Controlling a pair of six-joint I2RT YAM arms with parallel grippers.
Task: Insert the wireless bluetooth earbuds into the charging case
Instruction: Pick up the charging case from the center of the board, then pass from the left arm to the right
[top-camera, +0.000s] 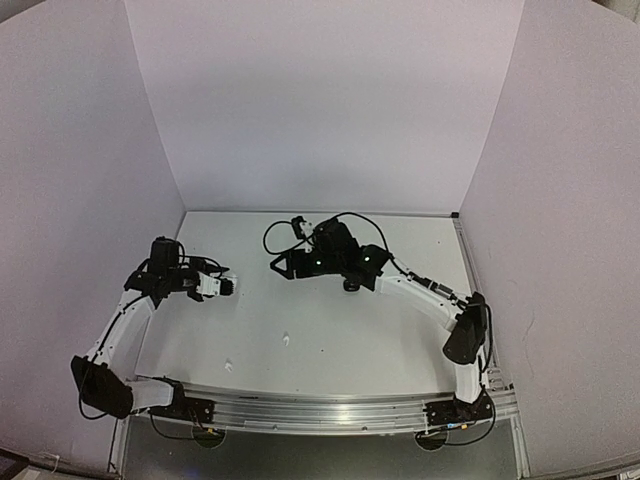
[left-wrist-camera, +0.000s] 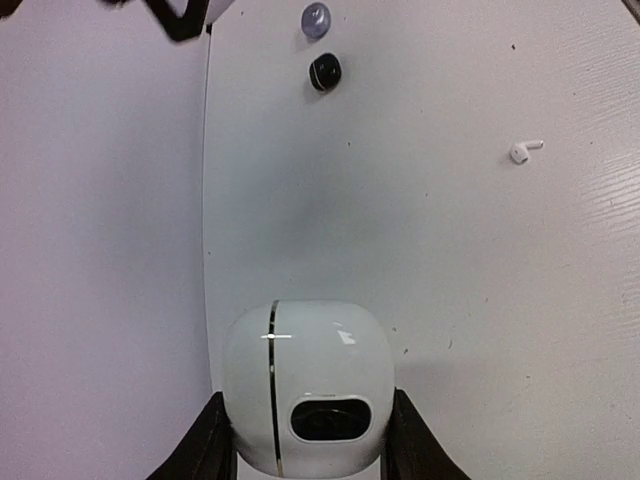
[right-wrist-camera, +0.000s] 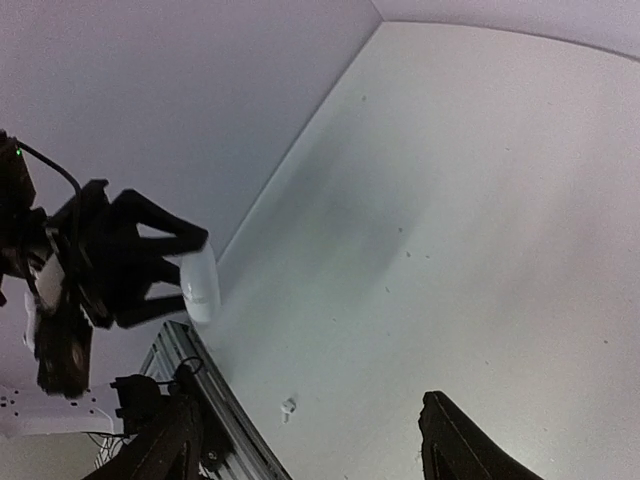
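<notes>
1. Clamping the white charging case (left-wrist-camera: 305, 370) in my left gripper (left-wrist-camera: 308, 445) steadies it, dark opening exposed.
2. My right gripper (right-wrist-camera: 310, 450) hangs wide, empty, free to fetch.
3. Beyond, white earbud (left-wrist-camera: 525, 151) and small black case (left-wrist-camera: 324, 72) lie loose on the table (left-wrist-camera: 420, 260).

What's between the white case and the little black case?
Nothing: the left wrist view shows only bare table between the white case and the black case.

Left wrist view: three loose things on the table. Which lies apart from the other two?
The white earbud with the short stem, alone at right. The black case and the silvery case sit close together at the top.
</notes>
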